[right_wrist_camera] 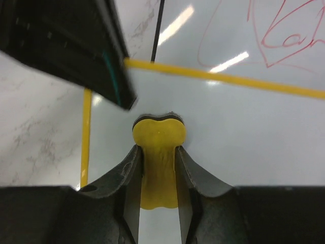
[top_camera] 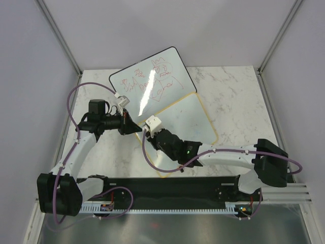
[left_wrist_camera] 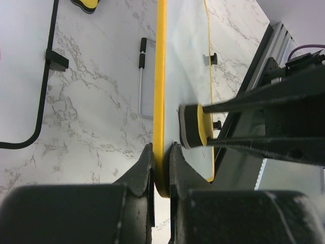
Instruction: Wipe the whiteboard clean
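The yellow-framed whiteboard (top_camera: 192,118) is held up at a tilt over the table's middle, and its white surface looks blank. My left gripper (top_camera: 137,129) is shut on the board's yellow frame edge (left_wrist_camera: 160,91) at its near-left corner (left_wrist_camera: 161,152). My right gripper (top_camera: 150,130) is shut on a yellow eraser (right_wrist_camera: 158,133) with a dark felt pad. It presses the eraser against the board surface (right_wrist_camera: 244,132) near that corner. The eraser also shows in the left wrist view (left_wrist_camera: 195,125), between the right gripper's fingers. The eraser is hidden in the top view.
A larger black-framed whiteboard (top_camera: 152,81) with red scribbles lies behind, overlapping the yellow board's far edge (right_wrist_camera: 228,79). A thin metal wire stand shows beside the yellow frame. A second yellow object (left_wrist_camera: 85,4) shows further off. The arms' base rail (top_camera: 167,188) runs along the near edge.
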Robot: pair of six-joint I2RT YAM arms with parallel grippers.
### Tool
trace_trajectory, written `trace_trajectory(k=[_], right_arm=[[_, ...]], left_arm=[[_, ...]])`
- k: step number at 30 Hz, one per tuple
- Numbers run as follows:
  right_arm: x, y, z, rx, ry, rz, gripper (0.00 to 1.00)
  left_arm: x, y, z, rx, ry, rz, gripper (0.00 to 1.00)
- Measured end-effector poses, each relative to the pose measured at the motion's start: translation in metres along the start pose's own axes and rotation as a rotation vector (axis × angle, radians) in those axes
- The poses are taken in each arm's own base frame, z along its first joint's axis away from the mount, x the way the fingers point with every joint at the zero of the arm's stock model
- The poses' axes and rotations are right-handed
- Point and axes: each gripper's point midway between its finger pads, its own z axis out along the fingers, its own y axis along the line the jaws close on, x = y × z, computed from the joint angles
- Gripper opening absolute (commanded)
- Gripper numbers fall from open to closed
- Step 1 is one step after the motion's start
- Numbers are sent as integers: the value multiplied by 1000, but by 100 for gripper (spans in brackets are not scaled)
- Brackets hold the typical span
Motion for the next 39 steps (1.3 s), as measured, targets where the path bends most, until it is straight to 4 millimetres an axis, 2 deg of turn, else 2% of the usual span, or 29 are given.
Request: trace_trajectory(k=[4, 7, 10, 14, 16, 18, 20, 24, 28, 32, 36, 39], right_arm=[[-40, -23, 23, 46, -65, 52, 0], [-58, -28, 35, 58, -86, 51, 0], [-64, -26, 42, 60, -85, 40, 0], [-59, -25, 38, 44, -97, 74, 0], [-43, -26, 27, 23, -87, 105, 0], [-22, -17, 14, -3, -61, 112, 0], [0, -1, 1, -37, -23, 97, 0], [48, 45, -25, -149, 65, 55, 0], [87, 63, -42, -207, 151, 70, 0], [104, 65, -49, -212, 187, 119, 0], [100, 61, -52, -188, 186, 143, 0], [97, 48, -53, -143, 185, 139, 0]], left_arm=[[0, 0, 0, -2, 1, -2, 2], [1, 1, 0, -5, 3, -5, 2], [2, 3, 0, -15, 6, -8, 2], [2, 3, 0, -15, 6, -10, 2], [1, 2, 0, -9, 5, -8, 2], [1, 2, 0, -7, 6, -10, 2], [1, 2, 1, -4, 10, -17, 2], [0, 3, 1, 1, 15, -21, 2], [-2, 2, 2, 11, 12, 4, 2], [-3, 0, 2, 24, 7, 22, 2], [-6, -3, 2, 35, 3, 34, 2], [-7, -4, 2, 38, 3, 38, 2]])
